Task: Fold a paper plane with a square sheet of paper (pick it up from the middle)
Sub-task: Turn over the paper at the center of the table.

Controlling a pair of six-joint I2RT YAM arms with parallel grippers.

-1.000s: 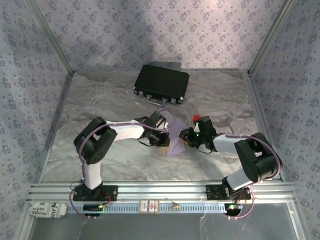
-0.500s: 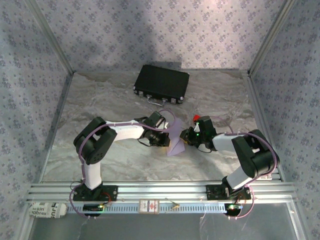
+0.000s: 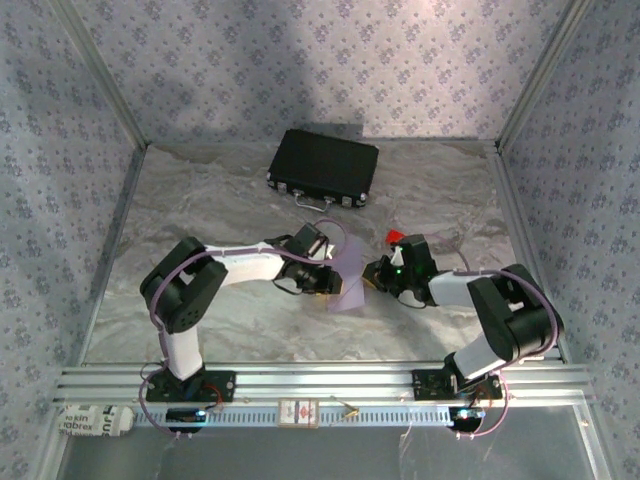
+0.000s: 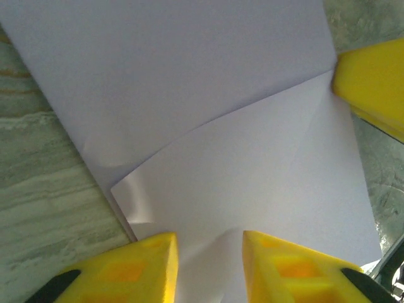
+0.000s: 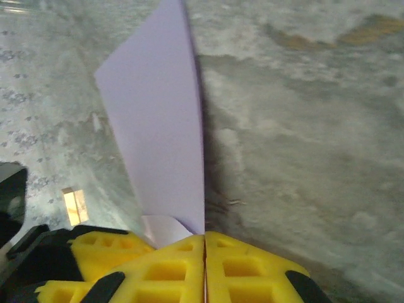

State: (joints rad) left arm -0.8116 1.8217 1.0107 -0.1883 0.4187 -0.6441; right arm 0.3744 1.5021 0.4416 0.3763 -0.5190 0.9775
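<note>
The square sheet of paper [image 3: 350, 280], pale lilac and partly folded, stands between the two grippers near the middle of the table. In the left wrist view the sheet [image 4: 208, 126] shows one flap lying diagonally over another. My left gripper [image 4: 210, 265] is open, its yellow fingers [image 4: 136, 268] apart with paper showing in the gap. My right gripper [image 5: 204, 243] is shut on the sheet's edge, and the sheet [image 5: 161, 139] rises upright from its closed fingers. Seen from above, the left gripper [image 3: 325, 276] is just left of the paper and the right gripper [image 3: 376, 278] just right of it.
A black case [image 3: 323, 167] lies at the back of the table. A small red block [image 3: 393, 237] sits just behind the right arm's wrist. A small tan piece [image 5: 76, 205] lies on the marbled tabletop [image 3: 220, 320] left of the right gripper. Patterned walls enclose three sides.
The left gripper's jaws have come apart and let go of the sheet. The right gripper has closed onto the sheet's edge. The paper has shifted only slightly.
</note>
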